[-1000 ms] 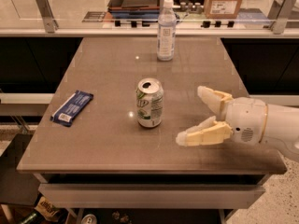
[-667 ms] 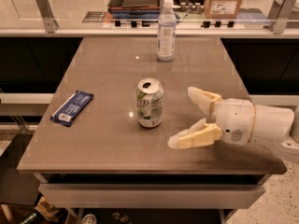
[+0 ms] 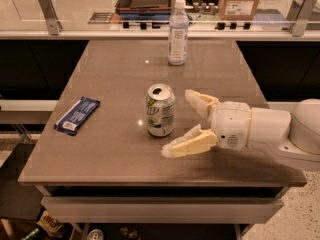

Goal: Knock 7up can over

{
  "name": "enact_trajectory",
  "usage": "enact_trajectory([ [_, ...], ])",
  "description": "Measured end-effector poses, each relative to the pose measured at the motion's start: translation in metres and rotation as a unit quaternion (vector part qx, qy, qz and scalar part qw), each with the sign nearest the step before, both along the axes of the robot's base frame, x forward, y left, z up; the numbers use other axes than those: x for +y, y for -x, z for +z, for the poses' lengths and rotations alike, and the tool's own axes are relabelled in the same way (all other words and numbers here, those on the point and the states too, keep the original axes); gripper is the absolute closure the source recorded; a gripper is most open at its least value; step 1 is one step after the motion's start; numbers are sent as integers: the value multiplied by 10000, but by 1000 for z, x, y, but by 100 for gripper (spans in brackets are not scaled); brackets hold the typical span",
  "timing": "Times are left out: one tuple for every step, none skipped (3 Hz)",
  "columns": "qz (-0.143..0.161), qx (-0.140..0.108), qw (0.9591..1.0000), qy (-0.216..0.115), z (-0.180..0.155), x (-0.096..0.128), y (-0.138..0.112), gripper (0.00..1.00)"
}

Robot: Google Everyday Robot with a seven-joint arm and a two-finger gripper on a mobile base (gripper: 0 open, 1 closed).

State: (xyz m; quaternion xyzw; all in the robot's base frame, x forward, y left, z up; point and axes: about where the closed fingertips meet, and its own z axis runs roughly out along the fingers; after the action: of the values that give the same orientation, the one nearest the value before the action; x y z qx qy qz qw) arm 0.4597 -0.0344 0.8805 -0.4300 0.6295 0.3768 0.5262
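Observation:
The 7up can (image 3: 160, 110) stands upright near the middle of the brown table (image 3: 115, 74), white and green with a silver top. My gripper (image 3: 179, 124) reaches in from the right, just right of the can. It is open, with one cream finger (image 3: 199, 102) behind the can's right side and the other finger (image 3: 187, 144) low in front of it. The fingertips are close to the can but I see no contact.
A clear plastic bottle (image 3: 178, 33) with a white label stands at the table's far edge. A blue snack packet (image 3: 77, 115) lies at the left. A counter with a tray and a cardboard box (image 3: 239, 0) runs behind the table.
My gripper has moved left toward the can, its open fingers now close beside it. The can stands as before.

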Motion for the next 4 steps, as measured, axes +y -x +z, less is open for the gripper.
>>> enact_trajectory([
  [8,-45,10000,-32,0,17,-7,0],
  [52,-73,9999,-100,-4,33,-15,0],
  [79,-86,9998,-167,-8,45,-19,0],
  [152,-152,9994,-262,-9,59,-23,0],
])
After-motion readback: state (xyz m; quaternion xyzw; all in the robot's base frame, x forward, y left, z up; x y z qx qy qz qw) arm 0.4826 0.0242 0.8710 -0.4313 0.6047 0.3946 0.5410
